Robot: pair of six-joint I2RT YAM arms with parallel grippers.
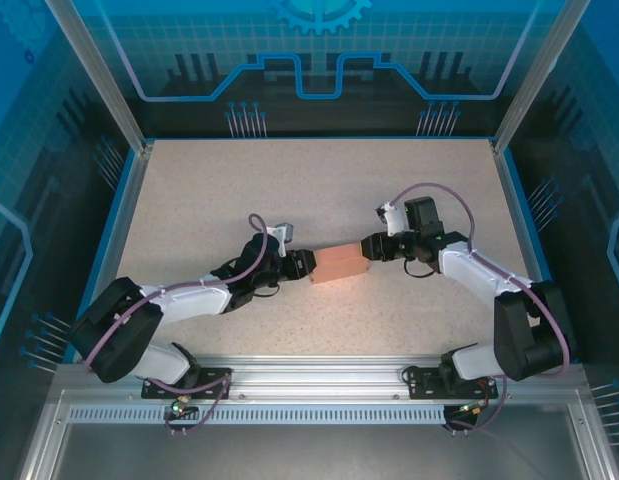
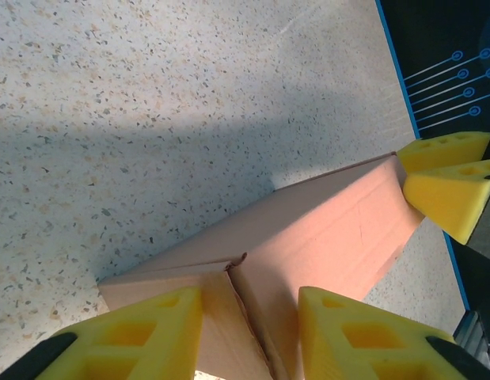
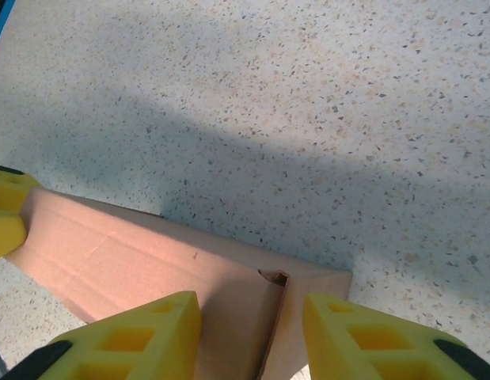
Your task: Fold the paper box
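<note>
Both ends of the paper box (image 1: 339, 266), mid table (image 1: 189, 200), are met by left gripper (image 1: 305, 264) and right gripper (image 1: 370, 247), jaws parted; clamping cannot be told. Flaps should be pressed in squarely.

In both wrist views the paper box (image 2: 324, 229) is cut off by the lower edge; contact with the fingers (image 2: 142, 336) is hidden.

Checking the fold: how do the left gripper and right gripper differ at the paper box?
The left gripper meets the paper box at its left end; the right gripper meets its right end. In the top view the left gripper sits lower, the right gripper higher. Both meet it with parted yellow fingers.
</note>
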